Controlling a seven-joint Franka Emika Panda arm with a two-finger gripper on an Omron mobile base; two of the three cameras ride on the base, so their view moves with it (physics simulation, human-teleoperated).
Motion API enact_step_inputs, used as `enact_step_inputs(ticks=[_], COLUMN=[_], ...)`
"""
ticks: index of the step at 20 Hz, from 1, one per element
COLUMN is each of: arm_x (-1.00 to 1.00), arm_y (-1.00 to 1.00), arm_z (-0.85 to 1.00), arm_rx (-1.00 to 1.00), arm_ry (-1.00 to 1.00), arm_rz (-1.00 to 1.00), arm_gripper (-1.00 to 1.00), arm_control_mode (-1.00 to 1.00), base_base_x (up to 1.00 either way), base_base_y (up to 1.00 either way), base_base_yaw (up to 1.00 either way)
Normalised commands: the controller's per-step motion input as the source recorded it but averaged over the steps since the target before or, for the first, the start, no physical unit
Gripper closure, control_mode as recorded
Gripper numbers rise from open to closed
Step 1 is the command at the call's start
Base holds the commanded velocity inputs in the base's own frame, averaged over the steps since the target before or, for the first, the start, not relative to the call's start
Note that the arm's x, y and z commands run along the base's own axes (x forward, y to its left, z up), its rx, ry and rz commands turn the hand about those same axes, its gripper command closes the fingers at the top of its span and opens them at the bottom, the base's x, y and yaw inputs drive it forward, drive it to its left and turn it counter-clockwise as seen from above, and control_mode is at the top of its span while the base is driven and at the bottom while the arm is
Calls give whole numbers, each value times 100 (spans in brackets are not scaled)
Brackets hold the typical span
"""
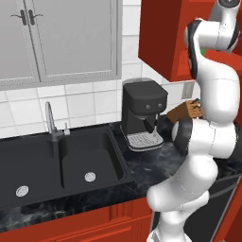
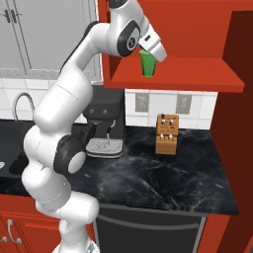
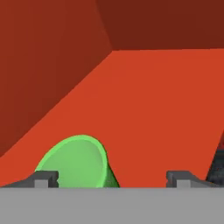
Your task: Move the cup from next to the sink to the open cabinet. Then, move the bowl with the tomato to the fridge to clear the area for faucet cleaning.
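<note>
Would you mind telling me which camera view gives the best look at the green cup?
The right base view: the cup stands upright on the open cabinet floor, seen side-on below the gripper. The hand view catches its rim and inside at the bottom edge. The left base view gives a green sliver behind the arm.

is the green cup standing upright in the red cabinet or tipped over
Upright. In the right base view the cup stands on the open cabinet floor, mouth up; the hand view shows its open rim between the spread jaws.
</note>
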Motion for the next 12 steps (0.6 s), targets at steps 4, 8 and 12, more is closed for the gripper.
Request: enact_step_inputs(ticks=[4, 8, 12], arm_x=[-100, -100, -100], arm_y=[0, -4, -10], arm_z=[-66, -100, -100], arm_rx=[0, 0, 0], arm_ry=[-46, -35, -9], arm_rz=[0, 0, 0], arm_gripper=[-100, -100, -100], arm_control_mode=[-100, -100, -100], base_base_x=[0, 0, 0], base_base_y=[0, 0, 0], base_base_yaw=[0, 0, 0])
